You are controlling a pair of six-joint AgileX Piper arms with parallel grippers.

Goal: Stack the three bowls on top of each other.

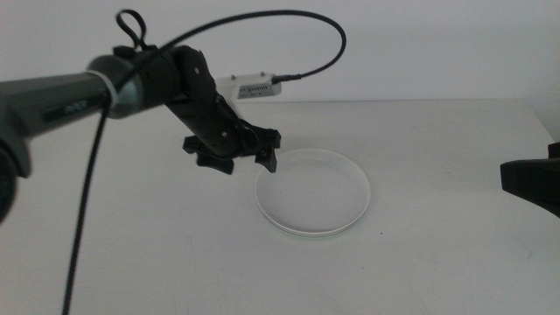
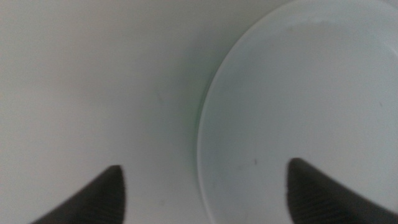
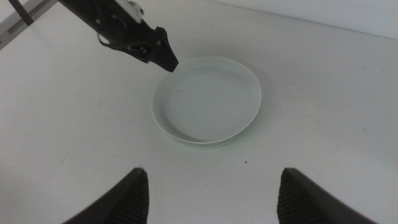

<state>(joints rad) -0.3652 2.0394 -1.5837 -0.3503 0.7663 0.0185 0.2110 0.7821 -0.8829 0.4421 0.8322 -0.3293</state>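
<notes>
Apparently you are hovering the left claw [image 1: 238, 157] wide open and empty, straddling the far-left rim of the stacked bowls [image 1: 312, 203] mid-counter [image 1: 437, 262] (layered edges suggest a stack). Your right claw [image 3: 208, 193] is waiting alongside, open and holding nothing.

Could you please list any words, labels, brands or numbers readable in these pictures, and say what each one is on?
Faint lettering on the left arm's grey forearm: too blurred to read.
Dark marks on the white wrist camera module: too small to read.
Stack of bowls, table, left hand, right hand: no text visible.
</notes>
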